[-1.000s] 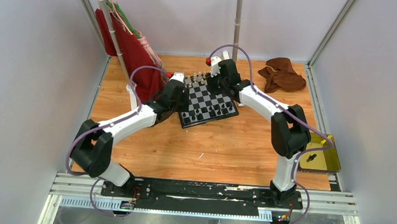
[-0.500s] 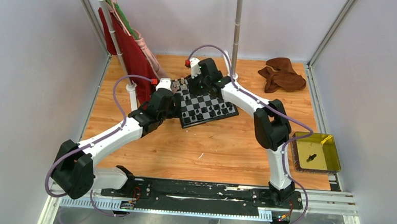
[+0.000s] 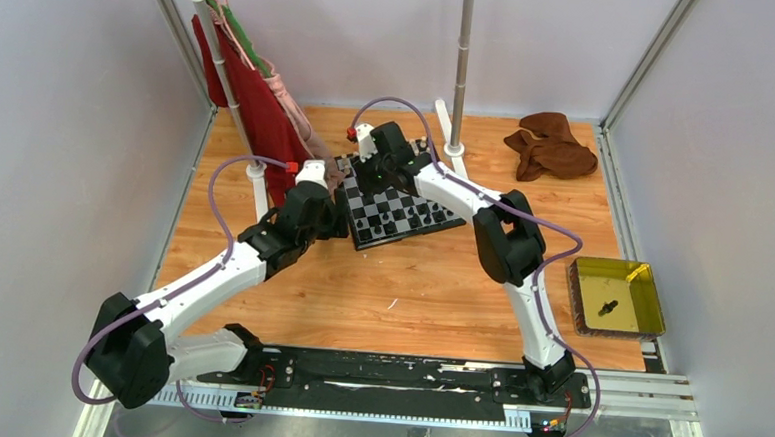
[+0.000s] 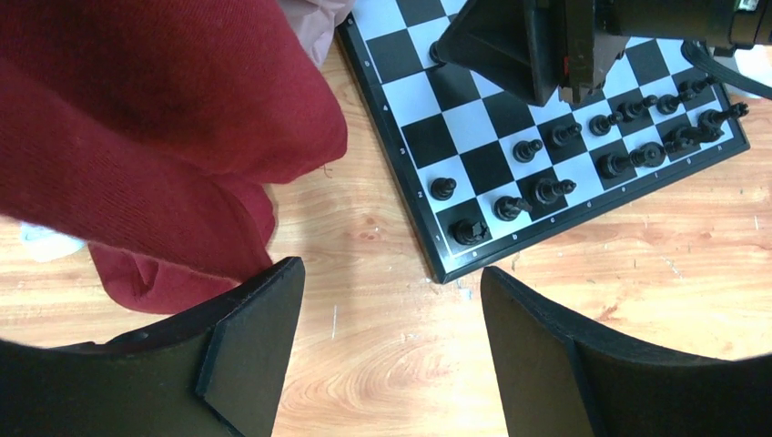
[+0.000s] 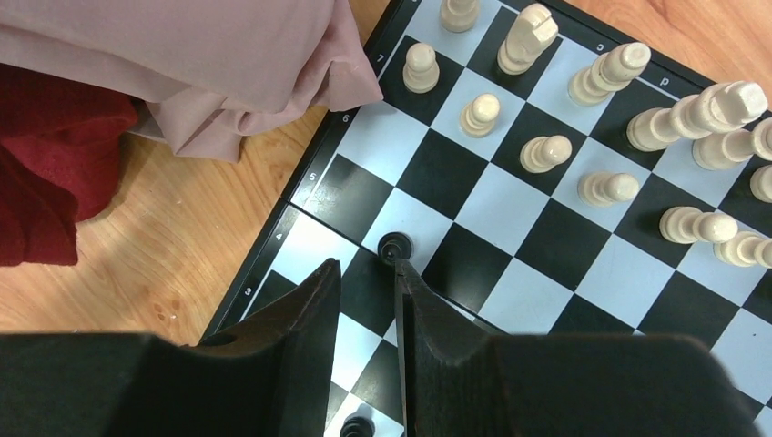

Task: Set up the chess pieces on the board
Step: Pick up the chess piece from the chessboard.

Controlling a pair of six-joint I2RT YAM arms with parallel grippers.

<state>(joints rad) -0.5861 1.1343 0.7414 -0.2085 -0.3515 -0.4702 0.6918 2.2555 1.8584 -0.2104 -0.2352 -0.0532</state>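
The board (image 3: 426, 203) lies tilted at the table's far middle. Black chess pieces (image 4: 546, 189) stand along its near rows, with one black pawn (image 4: 443, 188) on the left file. Cream chess pieces (image 5: 544, 151) fill the far rows. My right gripper (image 5: 366, 264) hovers low over the board's left side, jaws a narrow gap apart with nothing between them. A lone black pawn (image 5: 394, 247) stands just past the tip of its right finger. My left gripper (image 4: 391, 269) is wide open and empty over bare wood, just off the board's near left corner (image 4: 446, 271).
A red cloth (image 4: 137, 137) and a pink cloth (image 5: 209, 64) hang at the board's left, the pink one overlapping its far corner. A metal pole (image 3: 460, 72) stands behind the board. A brown cloth (image 3: 550, 147) lies far right. A yellow tray (image 3: 645, 302) holds a dark piece (image 3: 607, 309).
My right arm has swung left across the far side of the board to its left edge. My left arm has drawn back toward the left, off the board.
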